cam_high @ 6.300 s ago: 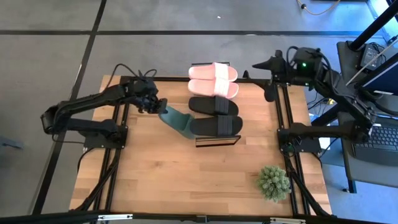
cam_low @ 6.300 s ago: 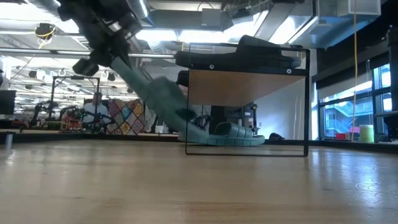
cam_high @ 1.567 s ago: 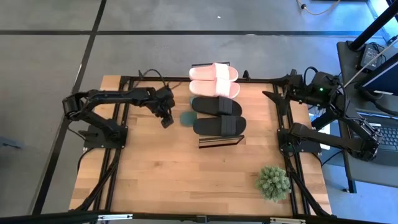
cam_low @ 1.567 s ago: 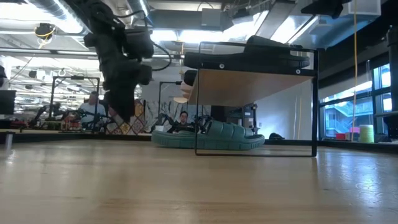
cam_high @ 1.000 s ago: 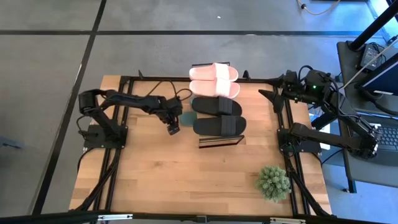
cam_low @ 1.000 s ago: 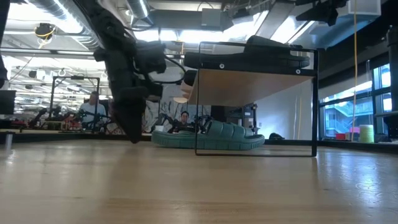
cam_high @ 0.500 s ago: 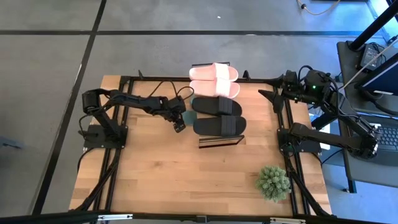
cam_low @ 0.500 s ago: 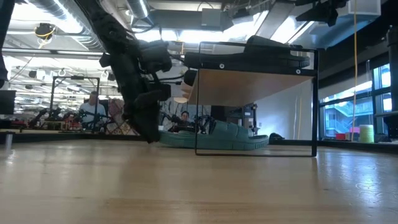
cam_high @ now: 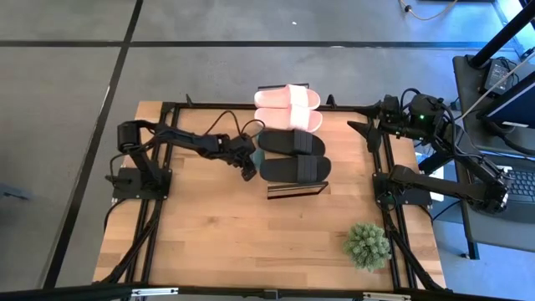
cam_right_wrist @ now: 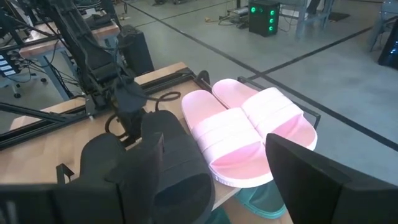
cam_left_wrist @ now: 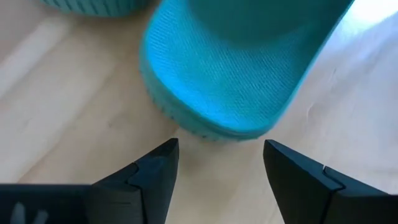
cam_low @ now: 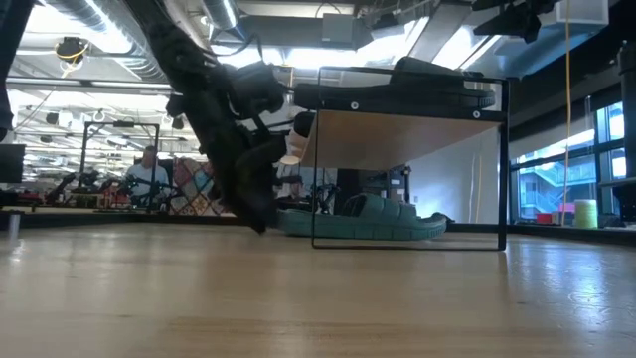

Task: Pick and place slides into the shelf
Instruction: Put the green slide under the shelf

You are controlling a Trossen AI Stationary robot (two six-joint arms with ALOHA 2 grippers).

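Observation:
The shelf (cam_high: 294, 191) stands at the table's far middle. On its top lie a pink pair (cam_high: 288, 107) and a black pair of slides (cam_high: 292, 155). A dark green slide (cam_low: 363, 221) lies flat on the table under the shelf, and the edge of a second one (cam_left_wrist: 93, 5) shows beside it. My left gripper (cam_left_wrist: 221, 146) is open, low on the table at the shelf's left side (cam_high: 249, 171). Its fingertips flank the rounded end of the green slide (cam_left_wrist: 230, 81). My right gripper (cam_right_wrist: 214, 140) hangs open at the far right (cam_high: 355, 127). My left gripper points steeply down from the table's left, its open fingertips (cam_left_wrist: 168, 149) right at the green slide's rounded left end (cam_left_wrist: 205, 127). I cannot tell whether they touch it. The slide lies flat on its sole on the table, under the shelf.
A small potted plant (cam_high: 368, 245) stands near the table's right front corner. Black frame rails (cam_high: 159, 209) run along both sides. The near half of the wooden table (cam_high: 251, 242) is otherwise bare. People and workbenches show in the room beyond, in the low view.
My left gripper has travelled low over the table toward the right edge, up to the shelf's left side. The green slide has slid along the table to the right, farther under the shelf.

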